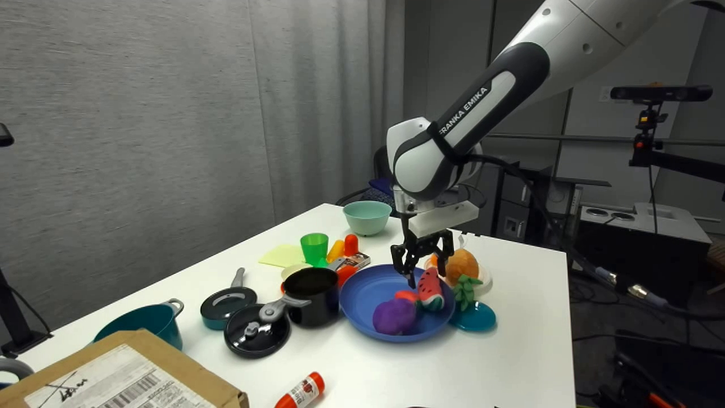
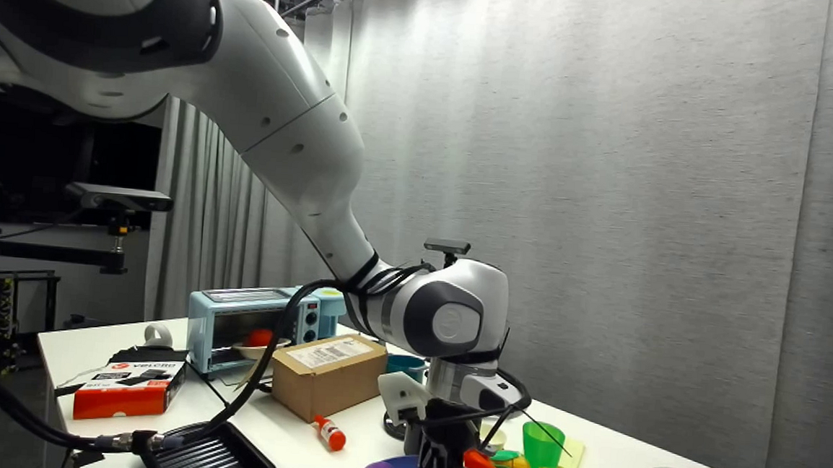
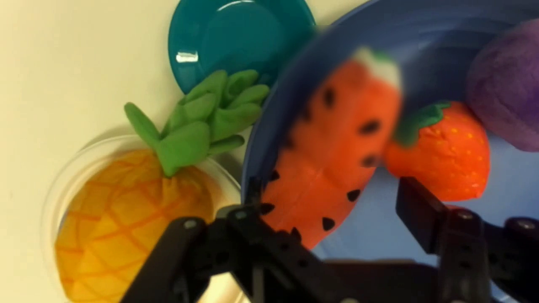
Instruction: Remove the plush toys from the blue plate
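Observation:
The blue plate point(image 1: 359, 292) lies on the white table and also shows in the wrist view point(image 3: 370, 235). On it are a purple plush toy point(image 1: 395, 316), a red strawberry toy point(image 3: 446, 155) and a red watermelon-slice toy point(image 3: 324, 164) with black seeds. The round orange pineapple toy point(image 3: 130, 227) with green leaves sits in a pale dish beside the plate. My gripper point(image 1: 427, 277) is open over the plate. In the wrist view its fingers point(image 3: 332, 202) stand either side of the watermelon toy, one close to it, one near the strawberry. I cannot tell whether a finger touches.
A teal dish point(image 1: 476, 318) lies against the plate's edge. A black pot point(image 1: 311, 297), a black lid point(image 1: 257, 331) and a green cup point(image 1: 314, 248) stand on the plate's far side from it. A light teal bowl point(image 1: 367, 218) is at the table's back. A cardboard box point(image 2: 328, 373) stands well away from the bowl.

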{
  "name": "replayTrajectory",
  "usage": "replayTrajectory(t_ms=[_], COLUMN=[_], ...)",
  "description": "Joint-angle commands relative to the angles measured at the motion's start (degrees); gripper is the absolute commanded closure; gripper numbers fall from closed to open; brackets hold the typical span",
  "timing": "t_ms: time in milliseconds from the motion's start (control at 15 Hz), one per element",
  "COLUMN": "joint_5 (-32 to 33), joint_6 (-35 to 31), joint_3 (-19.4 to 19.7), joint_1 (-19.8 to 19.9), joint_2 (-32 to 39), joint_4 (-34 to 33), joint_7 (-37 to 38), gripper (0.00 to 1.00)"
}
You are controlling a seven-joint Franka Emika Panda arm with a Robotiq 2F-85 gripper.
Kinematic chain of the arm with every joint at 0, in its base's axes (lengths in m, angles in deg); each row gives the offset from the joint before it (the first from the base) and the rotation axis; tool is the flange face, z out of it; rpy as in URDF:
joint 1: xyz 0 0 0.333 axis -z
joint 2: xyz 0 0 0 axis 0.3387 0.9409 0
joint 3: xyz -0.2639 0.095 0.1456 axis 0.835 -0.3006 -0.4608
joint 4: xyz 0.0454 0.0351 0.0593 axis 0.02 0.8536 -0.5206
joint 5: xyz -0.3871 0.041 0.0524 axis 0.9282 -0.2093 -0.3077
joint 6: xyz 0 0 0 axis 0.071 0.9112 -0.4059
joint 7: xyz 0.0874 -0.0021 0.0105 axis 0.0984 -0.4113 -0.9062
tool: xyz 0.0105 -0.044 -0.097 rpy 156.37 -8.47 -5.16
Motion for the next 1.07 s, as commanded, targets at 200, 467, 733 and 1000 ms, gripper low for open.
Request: replayTrajectory(t_ms=[200, 467, 733, 1000], joint_5=[2.9, 6.9, 10.4, 12.8], joint_6=[-0.2, 1.5, 2.9, 1.0], joint_3=[0.4, 1.6, 2.4, 2.7], joint_1=[-2.4, -4.4, -4.9, -4.8], joint_2=[1.1, 1.8, 1.8, 1.5], joint_4=[-0.6, -0.7, -0.4, 1.0], joint_7=[3.2, 5.9, 7.7, 8.6], gripper=[0.0, 0.0, 0.0, 0.42])
